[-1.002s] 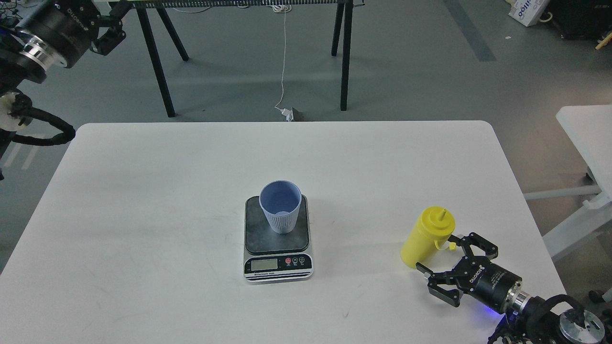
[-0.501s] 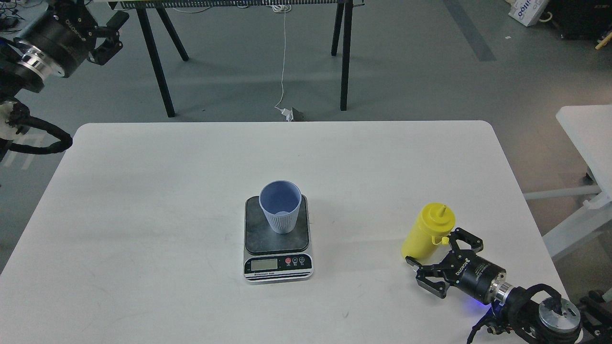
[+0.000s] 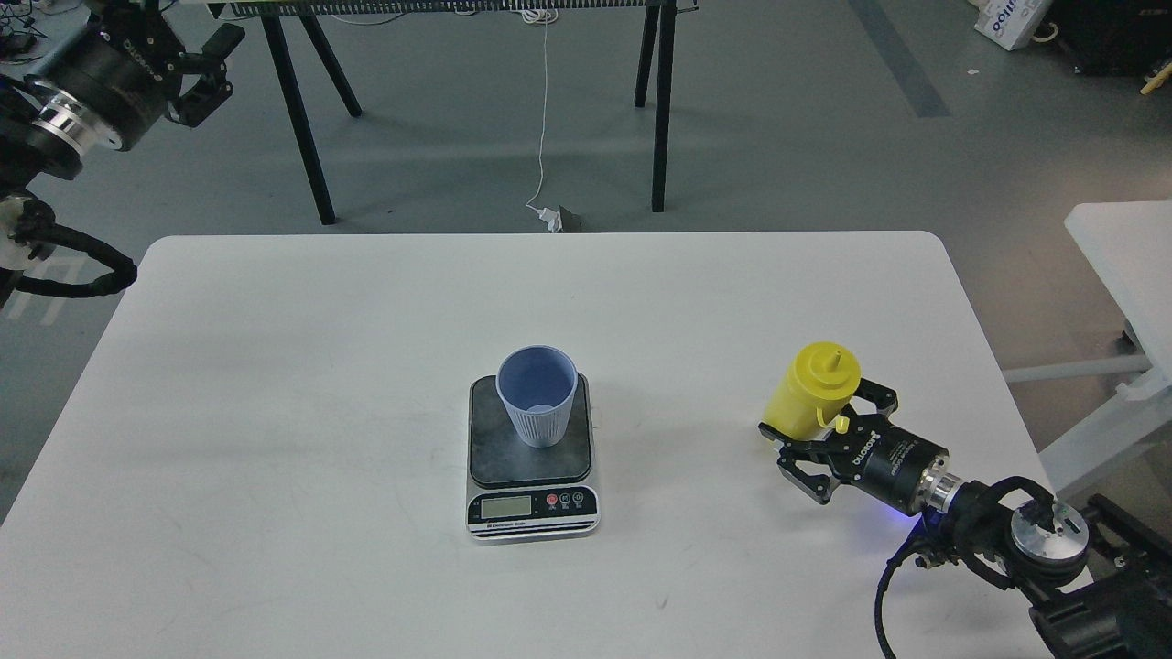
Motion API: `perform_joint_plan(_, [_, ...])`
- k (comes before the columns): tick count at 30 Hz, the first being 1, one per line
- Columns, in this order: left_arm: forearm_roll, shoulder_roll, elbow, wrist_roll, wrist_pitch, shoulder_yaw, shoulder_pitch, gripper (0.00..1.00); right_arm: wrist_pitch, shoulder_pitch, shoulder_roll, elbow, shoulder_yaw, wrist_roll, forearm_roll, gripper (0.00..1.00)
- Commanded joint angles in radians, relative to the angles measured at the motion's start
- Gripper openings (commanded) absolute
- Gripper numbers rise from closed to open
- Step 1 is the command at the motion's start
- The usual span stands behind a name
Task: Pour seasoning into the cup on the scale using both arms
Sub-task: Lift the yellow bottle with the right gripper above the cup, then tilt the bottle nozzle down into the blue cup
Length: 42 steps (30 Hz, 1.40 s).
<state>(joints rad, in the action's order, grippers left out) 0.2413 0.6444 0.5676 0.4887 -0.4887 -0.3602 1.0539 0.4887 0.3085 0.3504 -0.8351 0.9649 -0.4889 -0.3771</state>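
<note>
The light blue ribbed cup (image 3: 537, 395) stands upright on the dark platform of the small scale (image 3: 532, 458) at the table's middle. The yellow seasoning bottle (image 3: 811, 390) is at the right, upright with a slight tilt, its nozzle up and its small cap hanging at its side. My right gripper (image 3: 822, 416) comes in from the lower right, with its fingers on both sides of the bottle's lower body, closed on it. My left gripper (image 3: 222, 64) is open and empty, high at the far left, beyond the table and far from the cup.
The white table (image 3: 275, 412) has rounded corners and bare surface around the scale. A black trestle frame (image 3: 311, 137) and a white cable (image 3: 544, 119) are on the floor behind. A second white table (image 3: 1122, 247) stands at the right.
My right gripper moved forward around the bottle and closed on it; the bottle now sits higher and farther back in the view. My left gripper shifted slightly left.
</note>
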Motion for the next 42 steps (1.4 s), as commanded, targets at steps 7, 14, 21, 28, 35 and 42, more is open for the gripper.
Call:
perform_joint_plan(7, [-0.01, -0.003, 0.001, 0.0, 0.0, -0.009, 0.0, 1.0, 0.0, 0.522, 0.133, 0.001, 0.006, 0.0, 0.209, 0.03])
perform_joint_plan(14, [-0.011, -0.003, 0.001, 0.0, 0.0, -0.04, -0.002, 1.0, -0.286, 0.667, 0.058, -0.096, 0.001, 0.081, 0.668, 0.03])
perform_joint_plan(21, [-0.013, 0.0, 0.005, 0.0, 0.0, -0.068, -0.023, 1.0, -0.583, 0.643, -0.094, -0.246, -0.043, 0.197, 1.078, 0.03])
perform_joint_plan(28, [-0.013, -0.005, 0.005, 0.0, 0.0, -0.091, -0.038, 1.0, -0.722, 0.626, -0.206, -0.299, -0.233, 0.236, 1.25, 0.03])
perform_joint_plan(35, [-0.013, -0.005, 0.005, 0.0, 0.0, -0.095, -0.057, 1.0, -0.762, 0.62, -0.238, -0.297, -0.376, 0.251, 1.363, 0.03])
perform_joint_plan(42, [-0.013, -0.002, 0.009, 0.0, 0.0, -0.114, -0.072, 1.0, -0.774, 0.6, -0.245, -0.291, -0.468, 0.266, 1.445, 0.03])
